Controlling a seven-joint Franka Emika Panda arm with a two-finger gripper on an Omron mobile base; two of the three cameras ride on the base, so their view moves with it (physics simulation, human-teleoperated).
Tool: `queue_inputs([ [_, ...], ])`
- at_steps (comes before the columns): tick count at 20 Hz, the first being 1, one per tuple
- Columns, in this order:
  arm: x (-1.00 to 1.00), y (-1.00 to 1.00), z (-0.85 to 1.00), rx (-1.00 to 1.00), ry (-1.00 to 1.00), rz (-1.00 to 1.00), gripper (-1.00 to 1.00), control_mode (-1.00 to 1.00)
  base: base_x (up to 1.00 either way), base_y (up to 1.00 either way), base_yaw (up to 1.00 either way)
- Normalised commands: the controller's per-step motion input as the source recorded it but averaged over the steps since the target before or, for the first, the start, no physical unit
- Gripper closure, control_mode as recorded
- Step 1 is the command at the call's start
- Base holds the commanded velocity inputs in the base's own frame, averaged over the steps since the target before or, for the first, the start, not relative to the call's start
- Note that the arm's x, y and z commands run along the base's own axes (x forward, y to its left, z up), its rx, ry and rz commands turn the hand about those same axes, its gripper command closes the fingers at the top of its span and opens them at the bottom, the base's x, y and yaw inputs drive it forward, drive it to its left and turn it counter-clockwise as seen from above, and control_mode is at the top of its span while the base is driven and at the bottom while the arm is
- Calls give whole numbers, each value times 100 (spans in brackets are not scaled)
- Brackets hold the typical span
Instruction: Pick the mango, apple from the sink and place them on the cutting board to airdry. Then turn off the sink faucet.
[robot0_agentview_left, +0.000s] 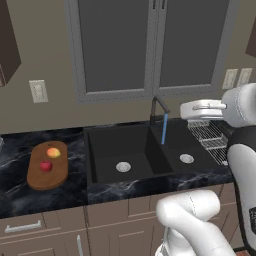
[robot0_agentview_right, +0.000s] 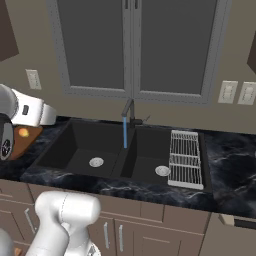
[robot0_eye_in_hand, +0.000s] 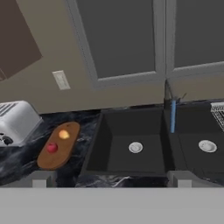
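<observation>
On the cutting board (robot0_agentview_left: 47, 167) sit mango (robot0_agentview_left: 53, 152) and apple (robot0_agentview_left: 46, 166); tool (robot0_eye_in_hand: 111, 183) spread wide, holding nothing.

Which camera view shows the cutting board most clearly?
The left base view: the whole cutting board shows unobstructed, with the mango and the apple on it. The hand view also shows it whole. The right base view shows only one end behind the arm.
</observation>
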Motion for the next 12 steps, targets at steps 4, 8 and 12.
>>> queue_inputs([
  [4, -27, -54, 11, 0, 0, -4, -100, -100, 0, 0, 0],
  [8, -25, -34, 3, -8, -2, -5, -100, -100, 0, 0, 0],
  [12, -16, -24, 0, -18, -5, -7, -100, -100, 0, 0, 0],
])
